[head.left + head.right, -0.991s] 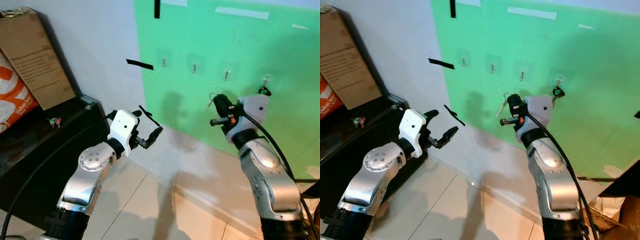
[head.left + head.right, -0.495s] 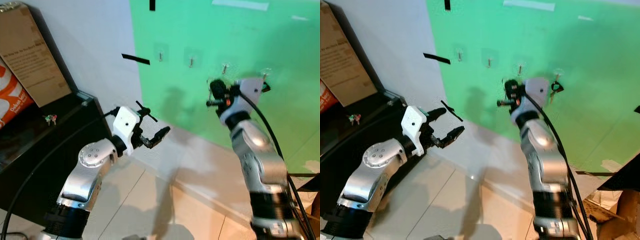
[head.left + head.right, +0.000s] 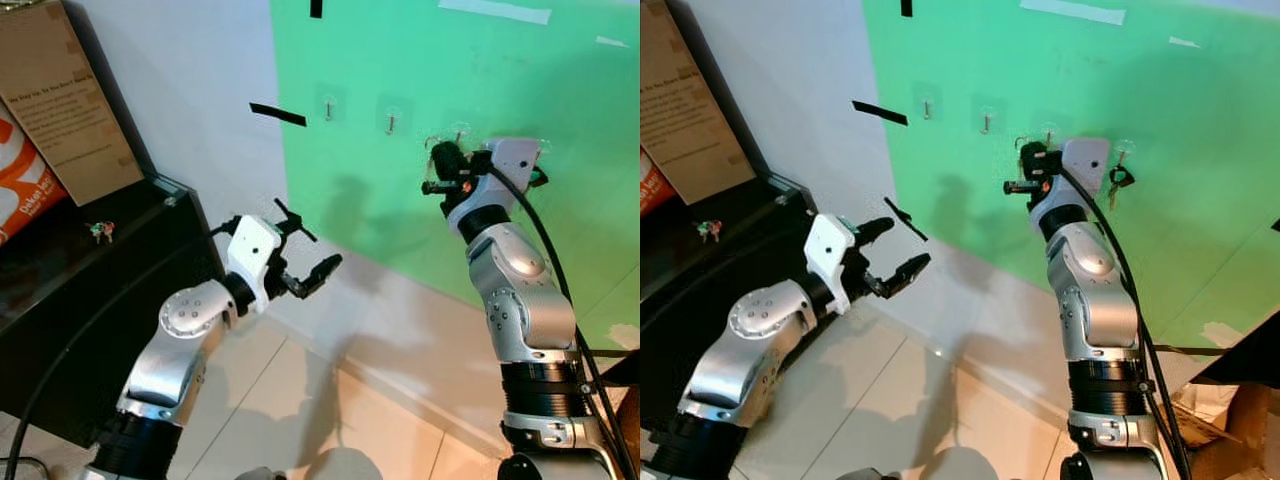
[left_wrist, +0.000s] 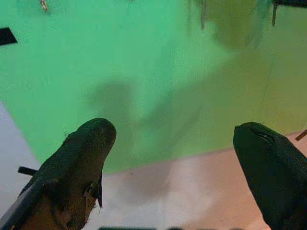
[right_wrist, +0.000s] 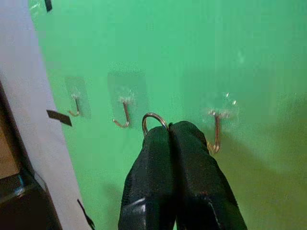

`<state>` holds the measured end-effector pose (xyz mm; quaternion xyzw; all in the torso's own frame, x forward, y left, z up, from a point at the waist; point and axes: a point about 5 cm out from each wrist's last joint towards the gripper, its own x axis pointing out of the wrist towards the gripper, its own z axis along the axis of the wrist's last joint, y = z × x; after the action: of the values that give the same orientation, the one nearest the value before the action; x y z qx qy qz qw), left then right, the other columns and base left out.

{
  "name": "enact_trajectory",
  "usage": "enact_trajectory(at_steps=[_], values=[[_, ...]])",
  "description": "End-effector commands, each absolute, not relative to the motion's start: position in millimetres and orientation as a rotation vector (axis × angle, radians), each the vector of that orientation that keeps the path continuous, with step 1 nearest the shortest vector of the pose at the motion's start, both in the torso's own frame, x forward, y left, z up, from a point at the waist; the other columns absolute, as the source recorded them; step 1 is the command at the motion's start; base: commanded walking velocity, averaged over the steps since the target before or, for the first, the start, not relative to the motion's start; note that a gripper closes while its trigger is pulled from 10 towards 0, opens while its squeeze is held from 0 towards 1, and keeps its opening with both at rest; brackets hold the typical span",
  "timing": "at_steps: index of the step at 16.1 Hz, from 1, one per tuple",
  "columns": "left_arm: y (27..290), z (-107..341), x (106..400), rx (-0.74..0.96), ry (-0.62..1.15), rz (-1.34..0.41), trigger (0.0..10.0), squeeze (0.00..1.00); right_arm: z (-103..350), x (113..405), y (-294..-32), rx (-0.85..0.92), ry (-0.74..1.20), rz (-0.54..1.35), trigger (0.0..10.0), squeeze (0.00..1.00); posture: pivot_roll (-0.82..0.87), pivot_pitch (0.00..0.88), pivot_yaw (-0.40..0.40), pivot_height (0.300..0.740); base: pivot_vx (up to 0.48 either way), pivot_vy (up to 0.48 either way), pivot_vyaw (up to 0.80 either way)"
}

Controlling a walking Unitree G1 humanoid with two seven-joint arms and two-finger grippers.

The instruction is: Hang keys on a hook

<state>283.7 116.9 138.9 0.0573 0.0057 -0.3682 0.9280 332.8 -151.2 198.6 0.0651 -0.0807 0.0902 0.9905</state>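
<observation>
My right gripper [image 3: 438, 163] is raised to the green wall panel [image 3: 560, 90] and is shut on a metal key ring [image 5: 154, 118]. The ring's loop pokes out above the pressed-together fingertips [image 5: 163, 136]. It sits close to the row of small hooks, between the second hook [image 5: 124, 115] and the third hook [image 5: 216, 132], without touching either. The first hook [image 3: 328, 107] is bare. A dark bunch of keys [image 3: 1118, 181] hangs on the fourth hook. My left gripper [image 3: 305, 251] is open and empty, held low in front of the wall.
A black cabinet [image 3: 90, 300] stands at the left with a small set of keys [image 3: 101, 231] on top. A cardboard box [image 3: 70, 100] and an orange bag [image 3: 25, 185] lean behind it. Black tape strips [image 3: 278, 114] mark the wall. Tiled floor lies below.
My right gripper has risen with the key ring from below the hook row to the height of the hooks. The left arm has stayed about where it was; the camera shifted slightly.
</observation>
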Motion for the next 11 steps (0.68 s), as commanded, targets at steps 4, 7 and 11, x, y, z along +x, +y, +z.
enact_trajectory(at_steps=[4, 7, 11], values=[[116, 140, 280, 0.124, 0.008, -0.753, 10.0, 0.00, 202, 338, -154, 0.138, -0.166, 0.166, 10.0, 0.00, -0.04, 0.000, 0.014, 0.740, 0.000, 0.000, 0.00], [112, 146, 273, 0.067, -0.019, -0.823, 10.0, 0.00, 200, 337, -160, 0.167, -0.163, 0.131, 10.0, 0.00, -0.05, 0.000, 0.023, 0.740, 0.000, 0.000, 0.00], [111, 148, 272, 0.061, -0.021, -0.850, 10.0, 0.00, 200, 333, -172, 0.218, -0.174, 0.078, 10.0, 0.00, -0.06, 0.000, 0.039, 0.740, 0.000, 0.000, 0.00]])
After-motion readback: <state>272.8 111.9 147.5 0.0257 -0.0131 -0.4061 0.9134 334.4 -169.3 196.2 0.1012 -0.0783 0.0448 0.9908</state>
